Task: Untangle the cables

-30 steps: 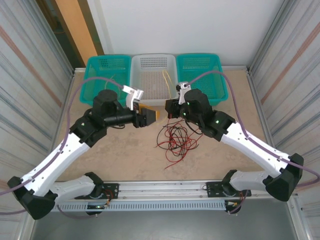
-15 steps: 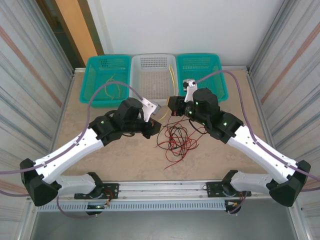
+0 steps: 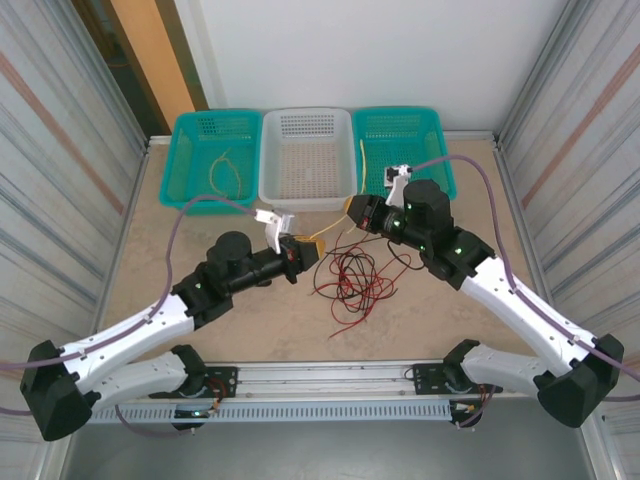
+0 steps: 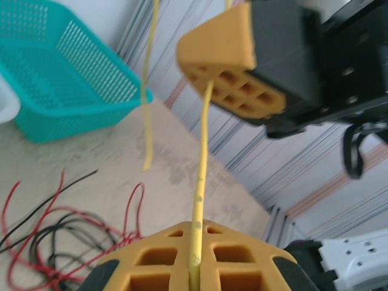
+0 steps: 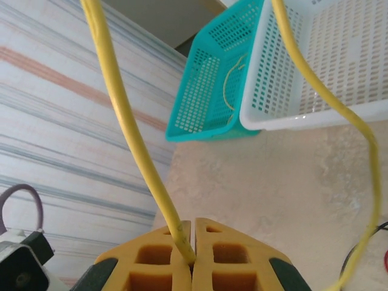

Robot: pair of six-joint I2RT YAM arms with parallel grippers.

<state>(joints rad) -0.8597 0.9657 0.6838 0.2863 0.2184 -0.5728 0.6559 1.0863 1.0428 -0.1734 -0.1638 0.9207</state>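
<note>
Upper left: teal basket [image 3: 190, 140] holds 1 yellow strand [image 3: 222, 172]. Centre: we see the left gripper [image 3: 303, 250] pinching a yellow cable [image 3: 330, 231]. It runs nearly straight up-right to the right gripper [image 3: 352, 212], which is also clamped on it. The red-black tangle [image 3: 352, 278] lies just below. Our worry is that if the 2 arms pull apart, the cable could slip or overstretch, and its loose tail could snag the tangle.

Against the far edge of a beige table [image 3: 250, 320], side by side: left teal basket [image 3: 190, 140], white basket [image 3: 305, 125], right teal basket [image 3: 400, 125]; ribbed metal walls [image 3: 60, 200] at both sides; white wall [image 3: 370, 50] behind; metal rail [image 3: 330, 385] nearest.
</note>
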